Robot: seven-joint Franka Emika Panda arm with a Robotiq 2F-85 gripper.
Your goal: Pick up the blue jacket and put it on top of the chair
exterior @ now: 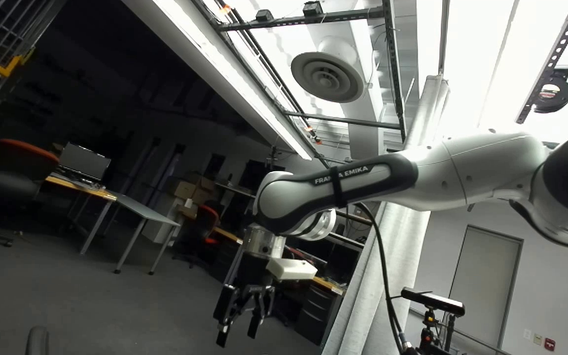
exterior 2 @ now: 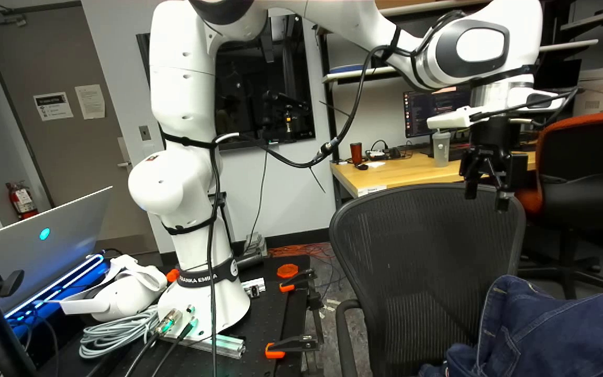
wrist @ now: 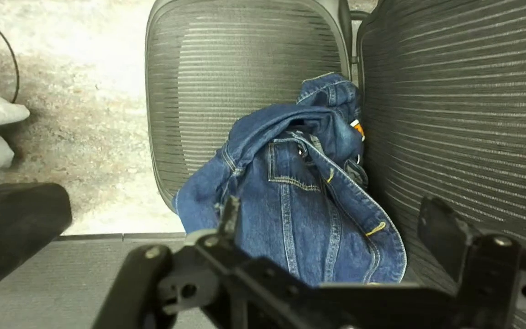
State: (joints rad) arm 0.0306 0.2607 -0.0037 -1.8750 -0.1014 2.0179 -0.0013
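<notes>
The blue jacket (wrist: pixel 306 224) is a crumpled denim garment lying on the seat of the black mesh chair (wrist: pixel 254 59), against the backrest, in the wrist view. It also shows at the lower right in an exterior view (exterior 2: pixel 568 330), partly cut off by the frame edge, in front of the chair's backrest (exterior 2: pixel 416 251). My gripper (wrist: pixel 334 221) is open with nothing between its fingers. In an exterior view my gripper (exterior 2: pixel 487 196) appears at the height of the backrest's top edge, well above the jacket. My gripper (exterior: pixel 238 334) also hangs pointing down in an exterior view, where the jacket is out of view.
A chair with an orange-edged back (exterior 2: pixel 589 178) stands behind at the right. A wooden desk (exterior 2: pixel 380 175) with a tumbler (exterior 2: pixel 441 149) is behind the mesh chair. The robot's black table (exterior 2: pixel 275 314) has clamps on its edge. A tripod-mounted camera (exterior: pixel 432 301) stands near the arm.
</notes>
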